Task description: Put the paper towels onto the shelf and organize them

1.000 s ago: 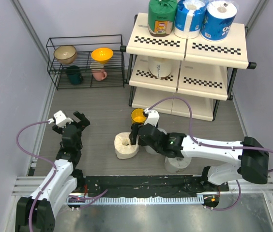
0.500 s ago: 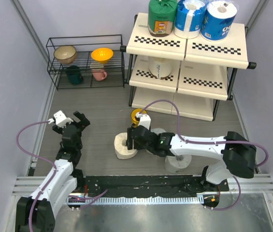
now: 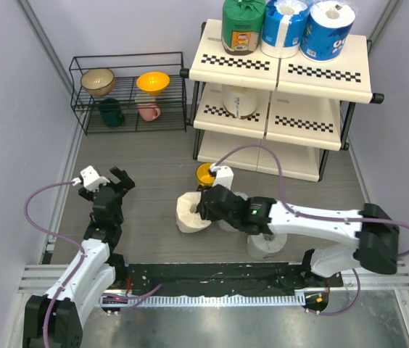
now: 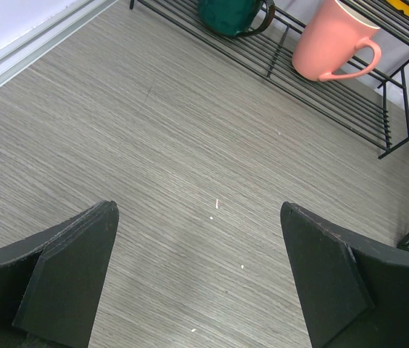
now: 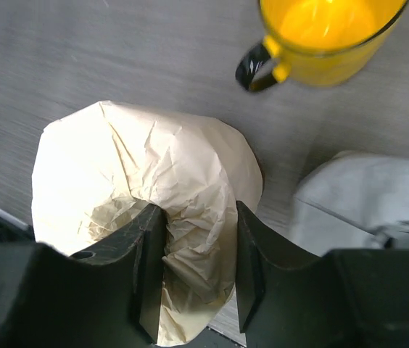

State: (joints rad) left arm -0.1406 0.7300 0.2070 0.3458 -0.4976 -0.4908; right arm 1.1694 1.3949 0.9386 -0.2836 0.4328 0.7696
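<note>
A crumpled cream paper towel roll (image 3: 188,214) (image 5: 139,181) stands on the floor in front of the shelf (image 3: 277,72). My right gripper (image 3: 203,206) (image 5: 199,270) is shut on its wall, one finger inside the core and the other outside. On the shelf's top tier stand a green roll (image 3: 243,25) and two blue-and-white rolls (image 3: 284,27). A cream roll (image 3: 239,100) sits on the middle tier. Two grey-white rolls (image 3: 266,246) (image 5: 357,206) lie partly under the right arm. My left gripper (image 3: 110,181) (image 4: 197,210) is open over bare floor at the left.
A yellow cup (image 3: 206,174) (image 5: 326,32) stands just behind the held roll. The low black wire rack (image 3: 128,94) at the back left holds a pink mug (image 4: 331,40), a green mug (image 4: 230,14) and bowls. Grey walls close both sides.
My right gripper has closed on the cream roll's wall. The roll has shifted slightly toward the shelf with it. The left arm has not moved.
</note>
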